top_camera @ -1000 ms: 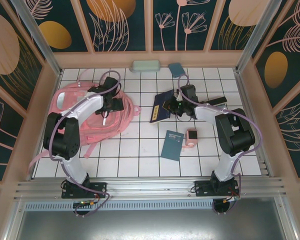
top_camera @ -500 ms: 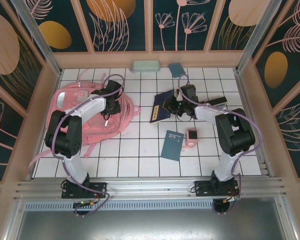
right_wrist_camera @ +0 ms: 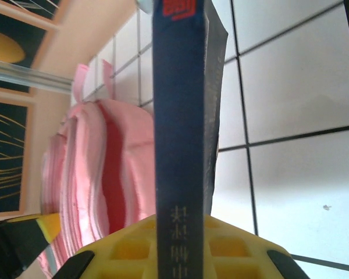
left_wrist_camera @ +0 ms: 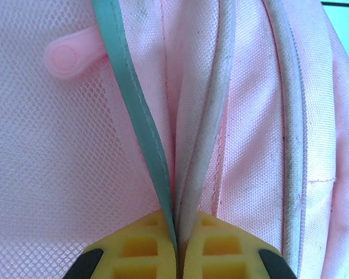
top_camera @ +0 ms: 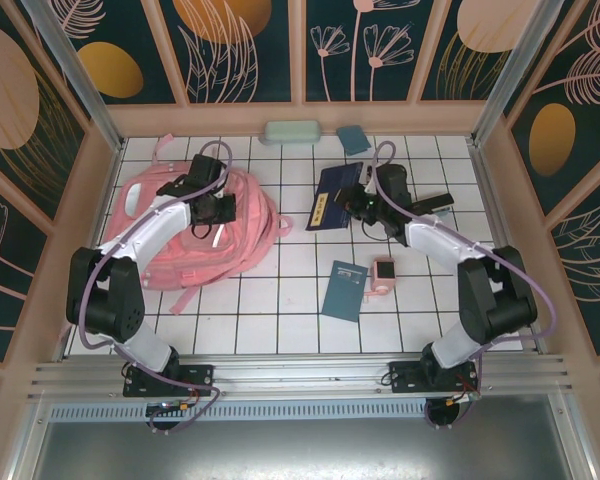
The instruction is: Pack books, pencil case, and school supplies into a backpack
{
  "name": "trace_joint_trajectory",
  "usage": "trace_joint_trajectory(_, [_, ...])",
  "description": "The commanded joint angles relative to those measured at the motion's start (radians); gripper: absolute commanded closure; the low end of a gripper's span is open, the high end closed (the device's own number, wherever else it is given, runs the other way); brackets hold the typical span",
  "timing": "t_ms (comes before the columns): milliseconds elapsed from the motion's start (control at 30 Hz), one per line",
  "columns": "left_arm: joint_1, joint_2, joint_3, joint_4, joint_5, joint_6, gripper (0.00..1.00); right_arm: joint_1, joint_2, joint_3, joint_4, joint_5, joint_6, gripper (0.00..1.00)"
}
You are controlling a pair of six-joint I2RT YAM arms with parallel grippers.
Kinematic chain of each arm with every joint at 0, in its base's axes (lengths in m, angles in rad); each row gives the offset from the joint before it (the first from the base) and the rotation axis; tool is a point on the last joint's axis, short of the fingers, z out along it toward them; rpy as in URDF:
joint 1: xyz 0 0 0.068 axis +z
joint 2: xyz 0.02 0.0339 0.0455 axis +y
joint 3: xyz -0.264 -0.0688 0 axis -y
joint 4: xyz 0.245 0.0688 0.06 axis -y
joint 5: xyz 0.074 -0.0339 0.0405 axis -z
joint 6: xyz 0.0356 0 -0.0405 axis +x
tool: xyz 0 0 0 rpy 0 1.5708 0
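Left gripper [top_camera: 216,209] outstretched, tight on backpack [top_camera: 158,252]

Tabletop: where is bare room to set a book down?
Free: the tiles between the backpack and the teal book, down to the near edge. Crowded: far middle, around the navy book and black bar.

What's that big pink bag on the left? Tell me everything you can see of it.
The backpack is soft pink fabric, lying on the white tiled table at the left, a strap trailing toward the near edge. Up close it shows a mesh panel, pale piping and a teal trim. The left gripper is shut on that trim and piping.
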Motion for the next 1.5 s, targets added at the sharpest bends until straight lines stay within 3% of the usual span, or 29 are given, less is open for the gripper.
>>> trace_joint_trajectory(0, [-0.014,-0.061,0.11,0.019,0.158,0.054,1.0,0.004,-0.067,-0.004,0.022,0.004,-0.025,1.0])
trace_joint_trajectory(100, [-0.012,-0.094,0.157,-0.016,0.184,0.062,1.0,0.004,-0.097,-0.001,0.035,-0.058,-0.022,1.0])
trace_joint_trajectory(333, [0.053,-0.223,0.173,0.013,0.407,-0.013,1.0,0.02,-0.131,-0.007,0.131,-0.247,0.033,1.0])
trace_joint_trajectory(467, [0.071,-0.261,0.177,0.031,0.478,-0.046,1.0,0.077,-0.1,0.02,0.14,-0.277,0.059,1.0])
trace_joint_trajectory(667, [0.097,-0.275,0.174,0.073,0.532,-0.096,1.0,0.167,0.024,0.044,0.247,-0.311,0.151,1.0])
trace_joint_trajectory(1000, [0.102,-0.28,0.136,0.136,0.555,-0.141,1.0,0.262,0.325,0.198,0.478,-0.327,0.444,1.0])
trace_joint_trajectory(1267, [0.103,-0.279,0.114,0.18,0.581,-0.182,1.0,0.311,0.48,0.403,0.304,-0.158,0.412,1.0])
trace_joint_trajectory(1467, [0.103,-0.269,0.114,0.195,0.566,-0.208,1.0,0.38,0.678,0.666,0.118,-0.067,0.357,1.0])
